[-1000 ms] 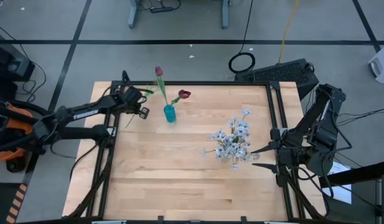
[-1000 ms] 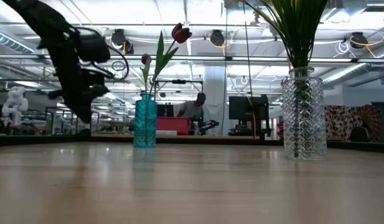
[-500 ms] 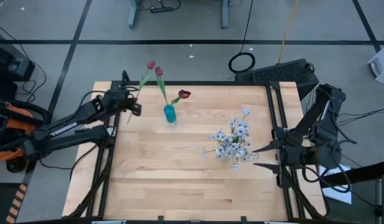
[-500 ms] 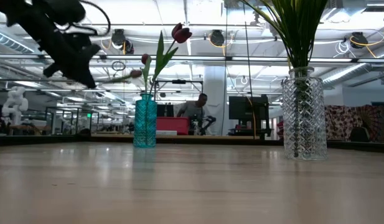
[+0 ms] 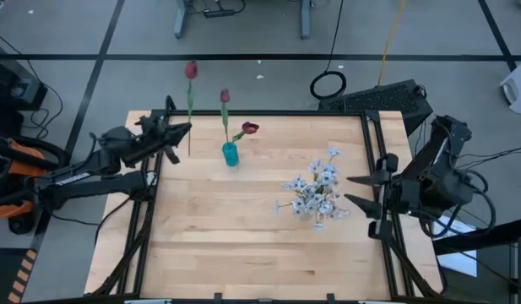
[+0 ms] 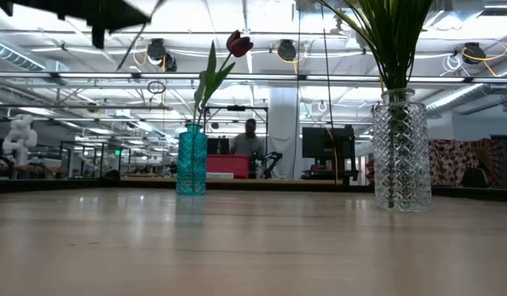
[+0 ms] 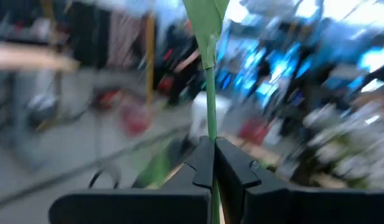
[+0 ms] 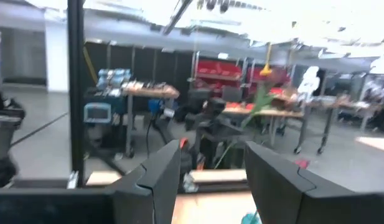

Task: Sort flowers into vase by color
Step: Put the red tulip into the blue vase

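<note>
A red tulip [image 5: 191, 70] on a green stem stands upright above the table's far left corner, with my left gripper [image 5: 182, 129] shut on it. To the gripper's right, a small teal vase [image 5: 230, 154] holds two red tulips [image 5: 225, 95] by their stems. A clear glass vase [image 6: 400, 148] at mid right holds a spray of white flowers [image 5: 317, 192]. My right gripper [image 5: 355, 192] hovers open just right of that spray, with nothing between its fingers [image 8: 155, 174]. My left gripper pinches the tulip's green stem [image 7: 210, 127] between its two fingertips, on the stem's lower part. The fingers lie level and across the stem, coming from the table's left side. The tulip is lifted clear, upright, bud on top, with a short stem end below the fingers.
Bare wood fills the table's near half [image 5: 243, 253]. A black metal frame [image 5: 374, 143] runs along the table's sides. Beyond the far edge the floor holds cables and a black mat [image 5: 382, 97]. A person [image 6: 250, 140] stands in the room behind the teal vase.
My left gripper has risen and moved toward the table's far edge, tipping from pointing down to level. The tulip it holds has swung up with it and now stands upright, clear of the table. My right gripper has risen a little and tipped upward, staying open.
</note>
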{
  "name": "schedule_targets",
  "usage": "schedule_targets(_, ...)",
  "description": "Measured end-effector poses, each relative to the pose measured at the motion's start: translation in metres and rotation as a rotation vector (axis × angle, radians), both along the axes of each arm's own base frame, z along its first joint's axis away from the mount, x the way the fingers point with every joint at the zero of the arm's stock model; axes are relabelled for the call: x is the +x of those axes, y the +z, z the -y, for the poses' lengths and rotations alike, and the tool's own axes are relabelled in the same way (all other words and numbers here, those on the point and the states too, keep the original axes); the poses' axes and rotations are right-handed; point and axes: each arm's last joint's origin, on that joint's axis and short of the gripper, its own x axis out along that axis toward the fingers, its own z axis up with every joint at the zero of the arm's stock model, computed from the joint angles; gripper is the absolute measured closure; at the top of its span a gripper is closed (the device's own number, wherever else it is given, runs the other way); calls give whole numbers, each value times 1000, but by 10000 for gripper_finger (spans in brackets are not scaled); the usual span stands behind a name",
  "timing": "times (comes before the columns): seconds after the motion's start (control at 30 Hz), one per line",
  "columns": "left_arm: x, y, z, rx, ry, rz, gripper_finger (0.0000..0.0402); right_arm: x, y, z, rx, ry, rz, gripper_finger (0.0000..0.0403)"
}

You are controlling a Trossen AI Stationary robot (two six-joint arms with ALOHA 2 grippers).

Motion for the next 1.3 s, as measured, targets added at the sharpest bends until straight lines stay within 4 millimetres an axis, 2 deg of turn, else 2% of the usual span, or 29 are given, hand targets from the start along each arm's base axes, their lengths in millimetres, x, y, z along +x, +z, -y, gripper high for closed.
schedule_targets(0.2, 5, 22, 12, 123, -140, 189, 393, 15, 12, 1, -49, -1, 134, 234)
schedule_targets(0.3, 11, 27, 19, 170, -200, 240, 393, 31, 10, 2, -75, -1, 175, 234)
schedule_targets(0.43, 25, 33, 28, 231, -267, 299, 393, 67, -1, 4, -107, -29, 170, 234)
schedule_targets(0.57, 42, 36, 39, 277, -329, 361, 393, 105, 7, 9, -79, -56, 129, 234)
schedule_targets(0.67, 57, 33, 49, 301, -374, 382, 393, 140, 8, 8, -77, -38, 52, 234)
schedule_targets(0.8, 75, 29, 64, 337, -404, 433, 393, 187, -1, 3, -98, 2, -29, 234)
schedule_targets(0.9, 86, 25, 77, 362, -442, 470, 393, 211, -10, -4, -92, 10, -49, 233)
schedule_targets(1.03, 94, 20, 96, 403, -492, 488, 393, 232, -29, -17, -114, 21, -98, 220)
schedule_targets(1.3, 111, 13, 123, 457, -518, 416, 393, 250, -54, -28, -133, 24, -153, 158)
